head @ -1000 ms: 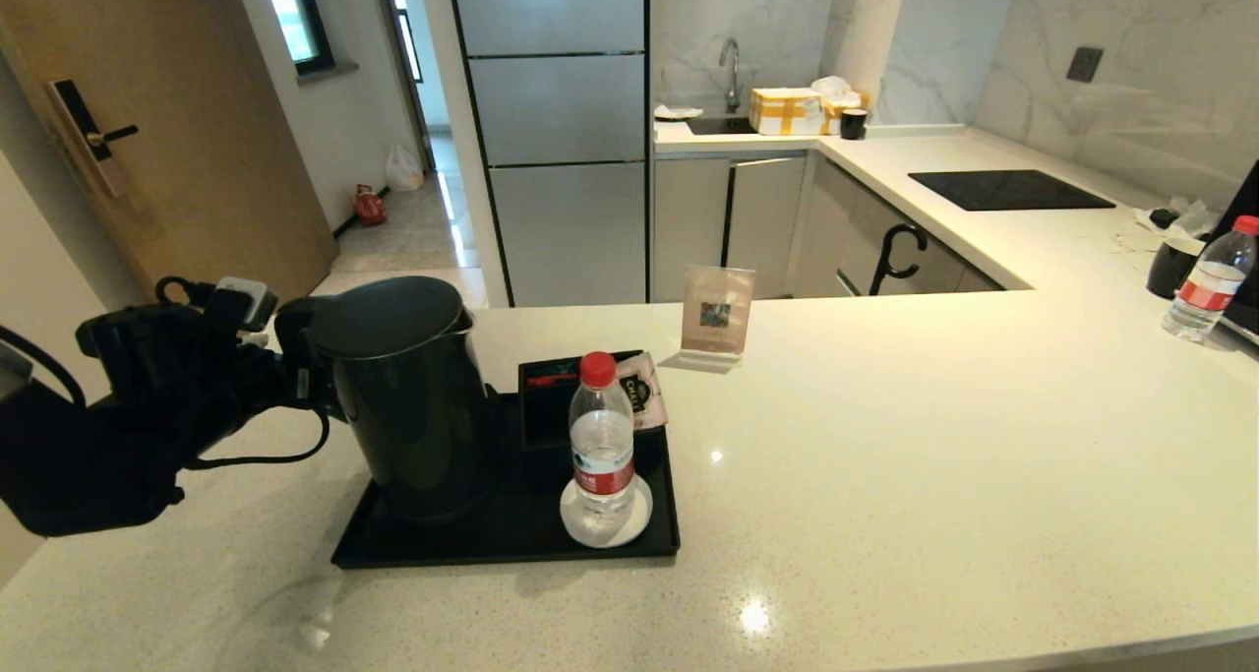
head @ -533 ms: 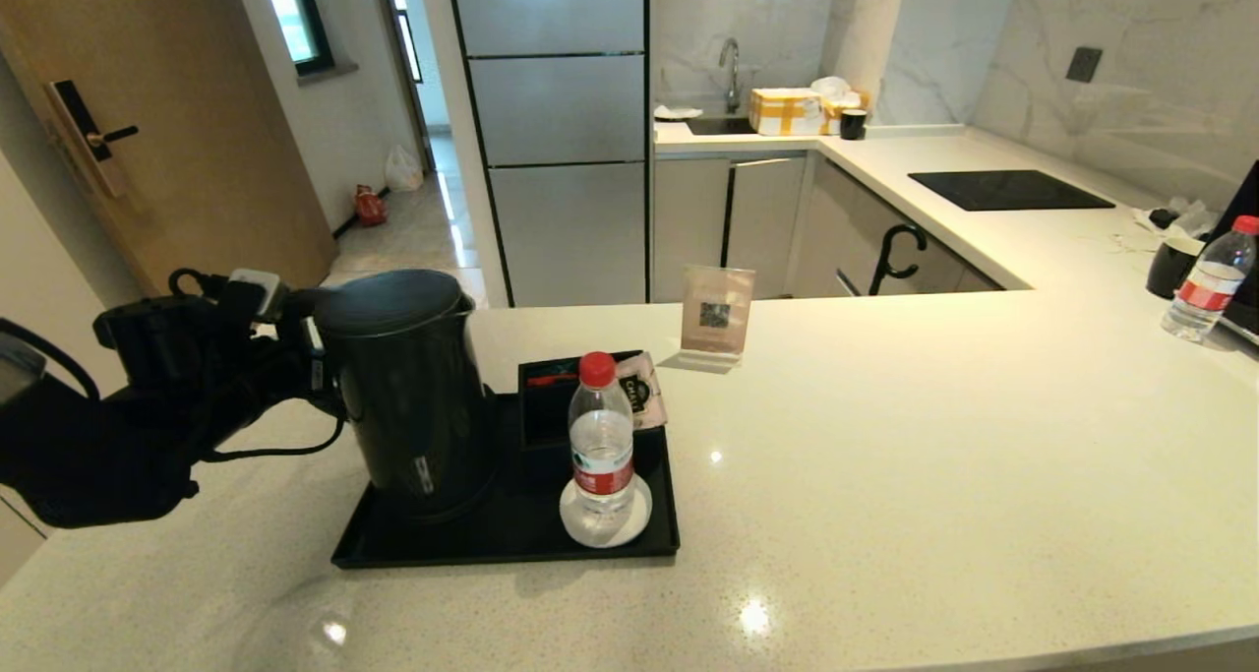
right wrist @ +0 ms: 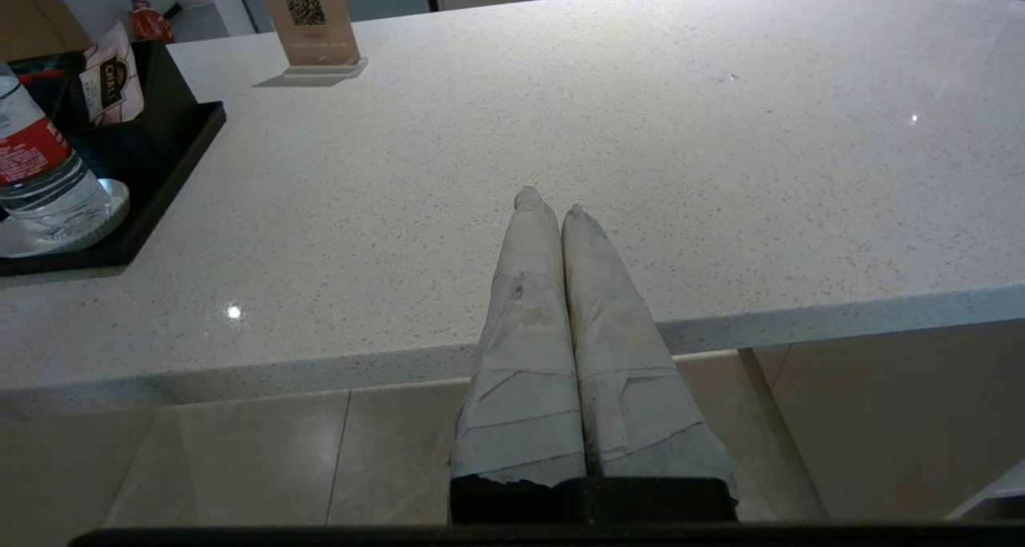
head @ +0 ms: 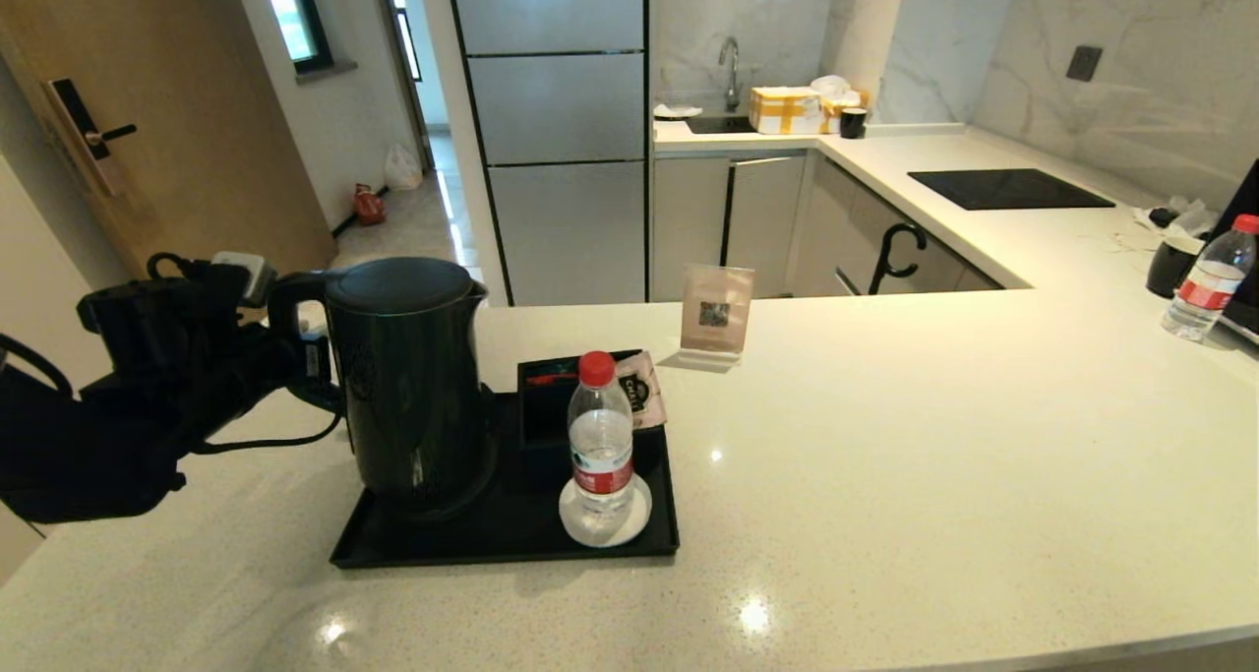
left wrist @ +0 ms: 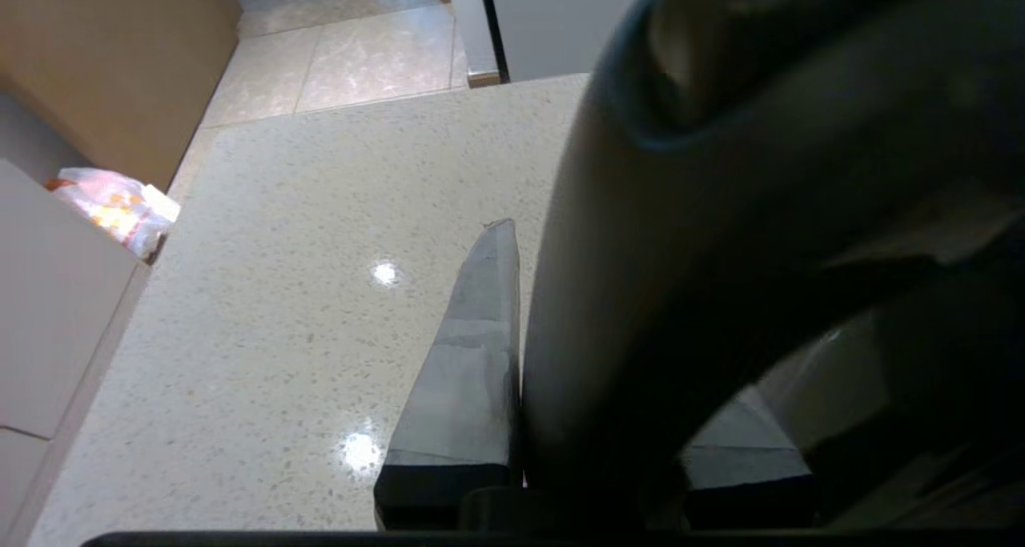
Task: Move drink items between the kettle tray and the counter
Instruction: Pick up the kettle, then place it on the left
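Observation:
The tall black kettle (head: 413, 387) stands upright on the left part of the black kettle tray (head: 502, 549). My left gripper (head: 295, 333) is at its left side, shut on the loop handle. In the left wrist view the dark handle (left wrist: 641, 315) fills the gap of the left gripper (left wrist: 608, 355), with one taped finger (left wrist: 472, 371) pressed against it. A clear bottle with a red cap (head: 602, 441) stands on the white coaster at the tray's right, also seen as the bottle (right wrist: 40, 170). My right gripper (right wrist: 552, 203) is shut and empty over the front edge of the counter (right wrist: 641, 114).
A pale sachet (head: 639, 392) leans on the tray's black box. A QR sign (head: 716, 313) stands behind the tray. At the far right are a second bottle (head: 1208, 278) and a black mug (head: 1170, 264). A glass cooktop (head: 1008, 190) lies beyond.
The kettle was leaning towards me with its lid showing; it now stands upright and a little higher. My left arm has risen with the handle. The bottle has stayed put.

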Tool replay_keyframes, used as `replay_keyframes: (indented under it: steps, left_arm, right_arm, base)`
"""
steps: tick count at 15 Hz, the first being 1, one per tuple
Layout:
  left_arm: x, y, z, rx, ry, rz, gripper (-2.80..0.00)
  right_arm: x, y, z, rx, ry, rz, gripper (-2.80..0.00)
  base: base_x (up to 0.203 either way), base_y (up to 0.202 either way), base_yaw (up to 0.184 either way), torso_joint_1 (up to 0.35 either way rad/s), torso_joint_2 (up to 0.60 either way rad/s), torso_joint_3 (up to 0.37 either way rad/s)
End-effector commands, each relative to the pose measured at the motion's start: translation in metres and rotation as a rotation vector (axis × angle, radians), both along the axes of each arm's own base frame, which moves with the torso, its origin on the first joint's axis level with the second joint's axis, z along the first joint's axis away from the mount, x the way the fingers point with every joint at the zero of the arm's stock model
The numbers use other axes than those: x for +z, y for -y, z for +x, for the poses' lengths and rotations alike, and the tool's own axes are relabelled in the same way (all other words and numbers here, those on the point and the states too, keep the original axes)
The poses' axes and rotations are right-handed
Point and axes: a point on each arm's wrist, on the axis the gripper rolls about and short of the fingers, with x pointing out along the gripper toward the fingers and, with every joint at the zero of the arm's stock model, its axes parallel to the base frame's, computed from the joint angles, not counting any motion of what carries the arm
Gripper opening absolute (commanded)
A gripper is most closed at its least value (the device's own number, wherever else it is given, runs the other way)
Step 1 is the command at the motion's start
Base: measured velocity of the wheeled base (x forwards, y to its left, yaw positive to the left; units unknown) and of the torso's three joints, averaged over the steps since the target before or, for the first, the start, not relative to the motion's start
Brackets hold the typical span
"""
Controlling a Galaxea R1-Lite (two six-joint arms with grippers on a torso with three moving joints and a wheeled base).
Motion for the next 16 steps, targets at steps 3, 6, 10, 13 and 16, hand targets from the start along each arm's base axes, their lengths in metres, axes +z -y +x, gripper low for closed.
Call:
replay_keyframes:
  steps: [3, 6, 10, 13, 16]
  left_arm:
    - [0.019, 0.006, -0.014, -0.013, 0.051, -0.002, -2.8]
    - [0.03, 0.007, -0.024, -0.005, 0.076, -0.029, -2.8]
    - [0.045, -0.015, -0.037, 0.08, 0.098, -0.079, -2.8]
    - [0.038, -0.051, -0.044, 0.176, 0.076, -0.08, -2.8]
    - [0.03, -0.091, -0.059, 0.22, 0.034, -0.089, -2.8]
  right_arm:
    - [0.0, 0.0, 0.0, 0.0, -0.003, 0.0, -2.8]
    - [0.0, 0.0, 0.0, 0.0, -0.003, 0.0, -2.8]
    - [0.0, 0.0, 0.0, 0.0, -0.003, 0.0, -2.8]
    - [0.0, 0.0, 0.0, 0.0, -0.003, 0.0, -2.8]
    - [0.0, 0.0, 0.0, 0.0, -0.003, 0.0, -2.8]
  base:
    - [0.0, 0.0, 0.0, 0.0, 0.0, 0.0]
    - [0.0, 0.0, 0.0, 0.0, 0.0, 0.0]
    - [0.0, 0.0, 0.0, 0.0, 0.0, 0.0]
    - [0.0, 0.0, 0.0, 0.0, 0.0, 0.0]
    - [0.0, 0.0, 0.0, 0.0, 0.0, 0.0]
